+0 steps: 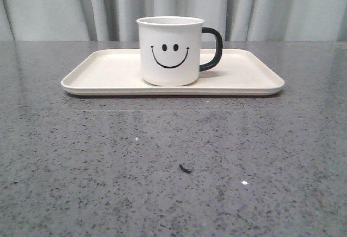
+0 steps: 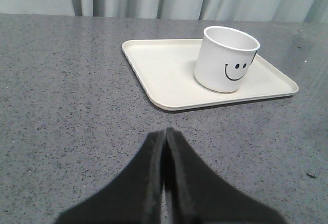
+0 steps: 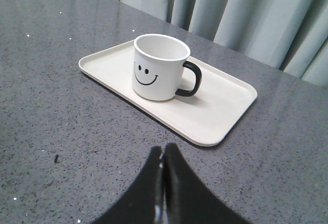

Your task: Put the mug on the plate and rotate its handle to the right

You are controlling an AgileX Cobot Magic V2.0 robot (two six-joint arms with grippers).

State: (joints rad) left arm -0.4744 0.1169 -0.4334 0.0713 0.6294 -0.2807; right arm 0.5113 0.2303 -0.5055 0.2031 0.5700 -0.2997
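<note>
The white mug (image 1: pixel 169 51) with a black smiley face stands upright on the cream plate (image 1: pixel 108 71), near its middle. Its black handle (image 1: pixel 212 48) points to the right in the front view. The mug also shows in the left wrist view (image 2: pixel 226 59) and in the right wrist view (image 3: pixel 156 66), where the handle (image 3: pixel 191 79) is seen. The handle is hidden in the left wrist view. My left gripper (image 2: pixel 165 134) is shut and empty over the bare table, well short of the plate (image 2: pixel 164 70). My right gripper (image 3: pixel 164 151) is shut and empty, just short of the plate's corner (image 3: pixel 220 111). Neither gripper shows in the front view.
The grey speckled table (image 1: pixel 173 155) runs back to grey curtains (image 1: pixel 108 4) behind the plate. A small dark speck (image 1: pixel 185 167) lies on the table in front of the plate; it also shows in the right wrist view (image 3: pixel 56 158).
</note>
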